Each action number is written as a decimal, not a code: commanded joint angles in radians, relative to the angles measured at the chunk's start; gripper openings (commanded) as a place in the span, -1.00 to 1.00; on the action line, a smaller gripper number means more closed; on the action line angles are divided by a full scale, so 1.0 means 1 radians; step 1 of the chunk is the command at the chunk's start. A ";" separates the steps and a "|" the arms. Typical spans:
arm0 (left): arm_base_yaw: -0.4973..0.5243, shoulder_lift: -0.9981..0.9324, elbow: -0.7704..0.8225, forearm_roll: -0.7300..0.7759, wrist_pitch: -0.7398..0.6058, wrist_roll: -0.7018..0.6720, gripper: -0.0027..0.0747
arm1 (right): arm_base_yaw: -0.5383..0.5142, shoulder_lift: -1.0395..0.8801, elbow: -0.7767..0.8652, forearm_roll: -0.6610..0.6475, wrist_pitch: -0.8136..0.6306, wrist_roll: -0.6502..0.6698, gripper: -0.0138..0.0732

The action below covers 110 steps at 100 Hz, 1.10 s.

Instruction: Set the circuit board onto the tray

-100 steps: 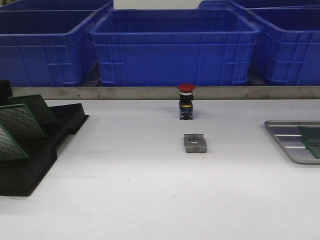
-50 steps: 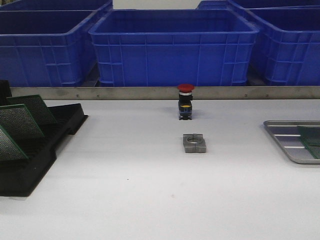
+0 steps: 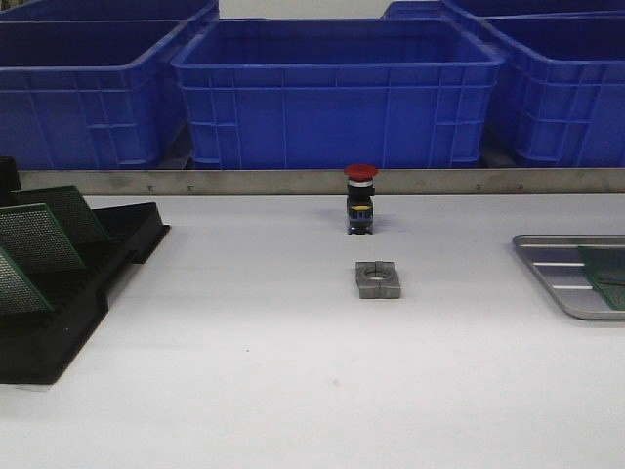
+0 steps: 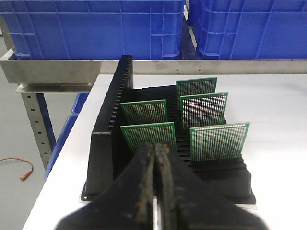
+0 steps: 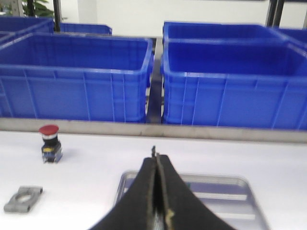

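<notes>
white table [image 3: 293, 391] between rack [image 3: 68, 293] and tray [image 3: 547, 256]

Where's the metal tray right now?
In the front view, the tray lies at the table's right edge, right of the grey metal block, with a green circuit board on it.

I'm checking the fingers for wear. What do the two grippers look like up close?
Both have black, tapering fingers. The left gripper shows rusty-brown, worn inner edges on its fingers. The right gripper looks cleaner, with faint pale specks along its seam.
</notes>
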 commanded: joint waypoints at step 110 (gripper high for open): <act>0.002 -0.031 0.049 -0.006 -0.075 -0.005 -0.98 | -0.049 -0.143 0.031 -0.067 0.079 0.064 -0.82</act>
